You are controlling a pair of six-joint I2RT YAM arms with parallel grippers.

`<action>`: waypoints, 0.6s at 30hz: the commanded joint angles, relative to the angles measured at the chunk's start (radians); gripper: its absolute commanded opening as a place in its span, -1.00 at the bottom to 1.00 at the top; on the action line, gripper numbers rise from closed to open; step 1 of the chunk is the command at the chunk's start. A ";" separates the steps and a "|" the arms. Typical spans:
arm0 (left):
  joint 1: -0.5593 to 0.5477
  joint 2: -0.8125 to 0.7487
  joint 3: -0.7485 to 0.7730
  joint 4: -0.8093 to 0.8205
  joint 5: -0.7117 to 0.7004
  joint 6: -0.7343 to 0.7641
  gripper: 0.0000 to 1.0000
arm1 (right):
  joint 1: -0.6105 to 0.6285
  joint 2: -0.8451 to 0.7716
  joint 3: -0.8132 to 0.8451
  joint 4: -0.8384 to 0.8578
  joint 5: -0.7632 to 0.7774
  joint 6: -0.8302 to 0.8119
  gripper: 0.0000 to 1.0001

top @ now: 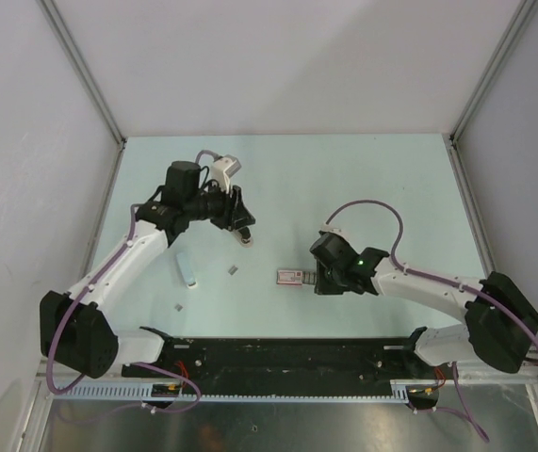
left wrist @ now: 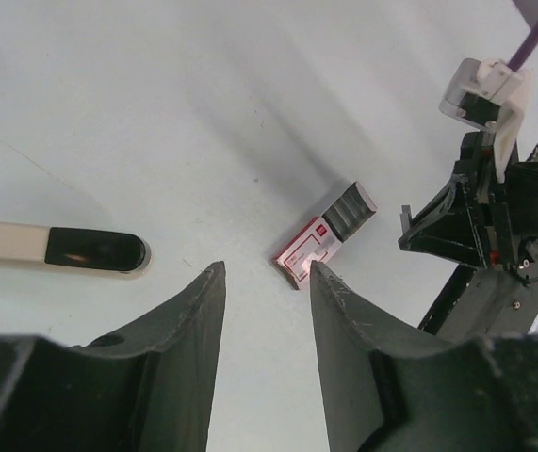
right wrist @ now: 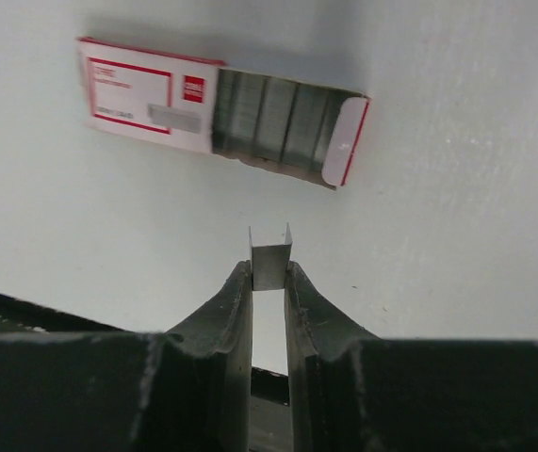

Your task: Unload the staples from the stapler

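Note:
The stapler (left wrist: 57, 247), cream with a black end, lies on the pale table just left of my left gripper (left wrist: 264, 268). That gripper hangs open above the table with nothing between its fingers. From above, only the stapler's tip (top: 247, 239) shows below the left gripper (top: 242, 229). My right gripper (right wrist: 269, 273) is shut on a short silvery strip of staples (right wrist: 270, 256), held just clear of the table. In the top view the right gripper (top: 312, 276) sits at the right end of the staple box. Two tiny grey staple pieces (top: 233, 270) (top: 179, 307) lie loose on the table.
A red-and-white box (right wrist: 151, 94) lies open with grey staple rows in its tray, and also shows in the other views (top: 292, 276) (left wrist: 325, 235). A pale bluish-grey bar (top: 187, 268) lies left of centre. The black base rail (top: 278, 356) runs along the near edge, and walls enclose the table.

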 commanded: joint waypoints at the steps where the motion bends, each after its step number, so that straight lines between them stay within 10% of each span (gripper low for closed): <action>1: -0.017 0.002 -0.010 -0.021 -0.039 0.084 -0.09 | 0.017 0.075 0.071 -0.071 0.067 0.033 -0.85; 18: -0.040 -0.004 -0.047 -0.025 -0.057 0.126 -0.10 | 0.035 0.307 0.233 -0.049 0.053 0.007 -0.82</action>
